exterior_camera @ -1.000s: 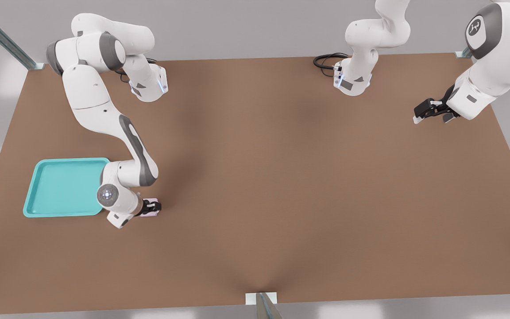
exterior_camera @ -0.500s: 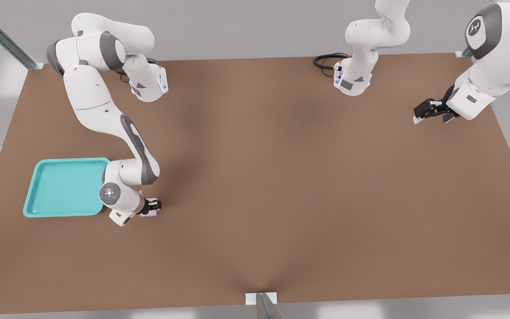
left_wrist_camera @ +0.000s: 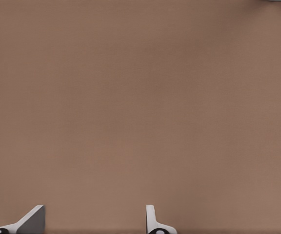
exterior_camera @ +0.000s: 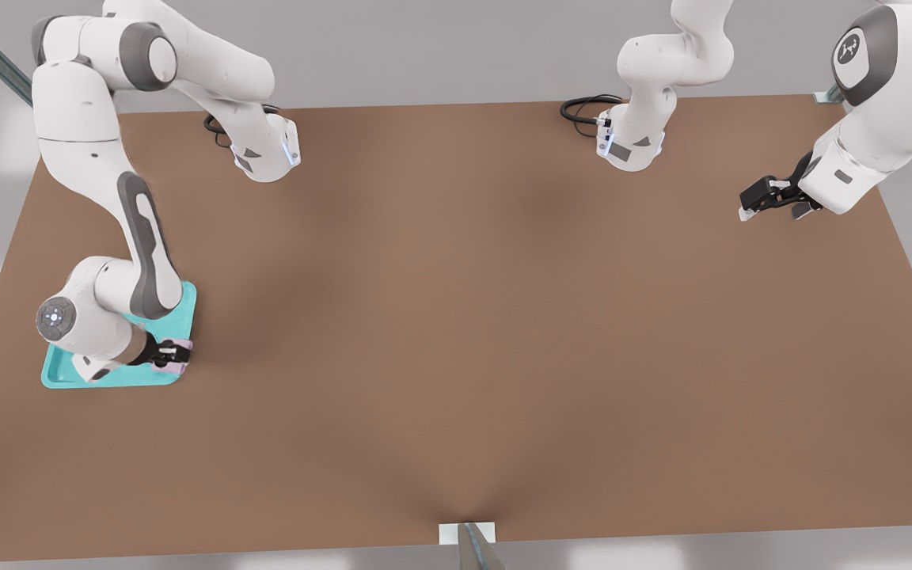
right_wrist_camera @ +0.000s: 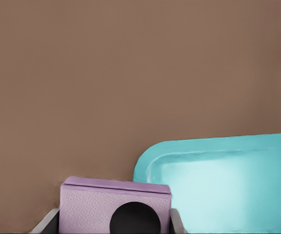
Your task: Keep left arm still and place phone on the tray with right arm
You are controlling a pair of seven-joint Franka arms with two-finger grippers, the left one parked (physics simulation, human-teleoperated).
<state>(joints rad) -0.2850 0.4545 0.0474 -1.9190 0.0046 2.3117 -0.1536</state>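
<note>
My right arm (exterior_camera: 138, 237) reaches down at the front view's left, covering much of the turquoise tray (exterior_camera: 187, 305). Its black gripper (exterior_camera: 167, 354) is shut on the pale pink phone (exterior_camera: 176, 355), which hangs over the tray's near corner toward the front view's right. In the right wrist view the phone (right_wrist_camera: 115, 204) sits between the two fingers, one black lens showing, with the tray (right_wrist_camera: 228, 180) beside and below it. That view shows the phone's far edge past the tray's rounded corner, over brown table. I cannot tell if the phone touches the tray.
The brown table (exterior_camera: 464, 317) spreads wide toward the front view's right. Both arm bases (exterior_camera: 266, 150) (exterior_camera: 630, 142) stand at the far edge with a black cable (exterior_camera: 583, 107). A metal bracket (exterior_camera: 468, 538) sits at the near edge.
My right arm has swung toward the front view's left, carrying the phone from the table beside the tray to over the tray's near corner. The arm now hides most of the tray.
</note>
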